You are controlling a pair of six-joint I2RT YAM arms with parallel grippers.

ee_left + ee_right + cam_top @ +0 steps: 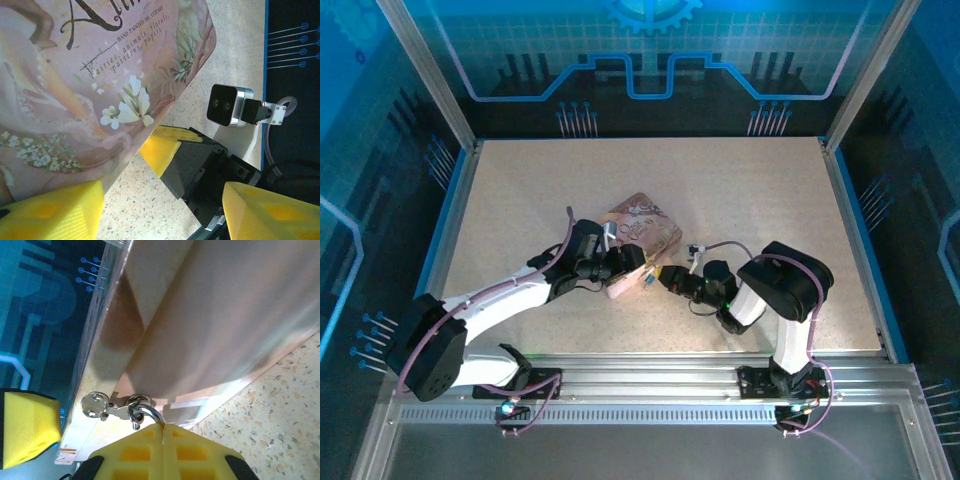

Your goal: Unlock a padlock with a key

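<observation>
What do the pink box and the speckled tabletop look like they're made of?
The pink box looks like thin printed metal: it has a smooth sheen, a rounded pressed corner and a silvery hasp riveted on. The tabletop looks like matte speckled laminate, possibly stone composite.

Speckled table (750, 200) — pink tin (650, 222) lying on it.

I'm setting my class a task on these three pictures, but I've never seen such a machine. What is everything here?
Two robot arms are bolted to a table. One picture looks down from above; the other two come from a camera on each wrist. A pink printed tin lies mid-table. The left end effector, with yellow fingers, is open beside the tin. The right end effector is shut on what seems to be the padlock; its silvery shackle hangs at the tin's latch.
</observation>
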